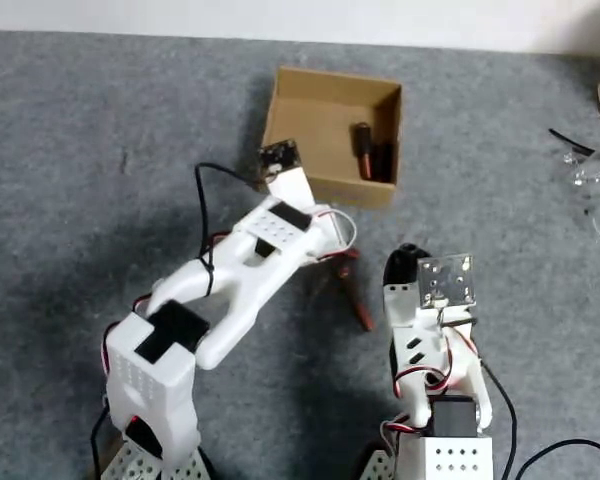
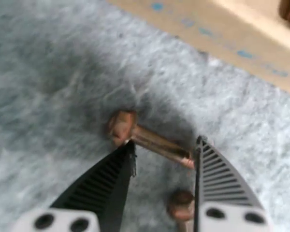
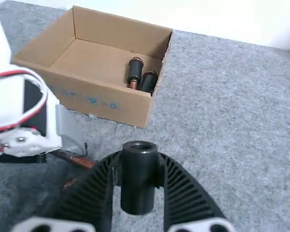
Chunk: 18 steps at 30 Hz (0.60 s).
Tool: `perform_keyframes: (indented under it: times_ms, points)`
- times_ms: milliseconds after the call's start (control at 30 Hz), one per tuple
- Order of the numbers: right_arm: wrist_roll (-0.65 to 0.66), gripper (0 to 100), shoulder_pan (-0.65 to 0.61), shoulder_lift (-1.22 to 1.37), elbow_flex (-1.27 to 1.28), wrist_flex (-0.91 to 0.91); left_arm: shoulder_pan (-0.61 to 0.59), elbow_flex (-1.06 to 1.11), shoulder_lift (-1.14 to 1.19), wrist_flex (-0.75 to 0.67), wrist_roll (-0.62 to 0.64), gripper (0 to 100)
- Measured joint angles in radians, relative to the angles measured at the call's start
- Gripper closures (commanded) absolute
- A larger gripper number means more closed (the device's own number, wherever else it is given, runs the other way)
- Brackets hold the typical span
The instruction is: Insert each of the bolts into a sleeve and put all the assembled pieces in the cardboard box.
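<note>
Two finished pieces (image 3: 135, 72) sit in the box (image 3: 101, 99); right fingers (image 3: 183, 188) grip a sleeve (image 3: 137, 179), left fingers (image 2: 111, 179) spread wide around one bolt (image 2: 152, 142), a second bolt (image 2: 181, 203) waiting between them.

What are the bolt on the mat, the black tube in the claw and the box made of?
Bolt: looks like metal with a coppery, slightly shiny finish, judging by its glints. Black tube: matte black and smooth; it could be plastic or coated metal, the look leaves it open. Box: plain brown cardboard, with raw cut edges and folded walls.
</note>
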Motion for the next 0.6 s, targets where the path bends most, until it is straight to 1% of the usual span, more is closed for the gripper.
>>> perform_keyframes:
  times_ms: [167, 333, 400, 600]
  points:
    - [0.0, 99.5, 0.0, 0.0, 0.0, 0.0, 0.0, -0.008, 0.037, -0.002, 0.003, 80]
    - [0.0, 99.5, 0.0, 0.0, 0.0, 0.0, -0.028, -0.035, 0.066, 0.005, 0.003, 81]
    - [0.0, 99.5, 0.0, 0.0, 0.0, 0.0, -0.032, -0.044, 0.068, 0.02, 0.003, 81]
    - [0.0, 99.5, 0.0, 0.0, 0.0, 0.0, -0.032, -0.109, 0.08, 0.129, 0.005, 81]
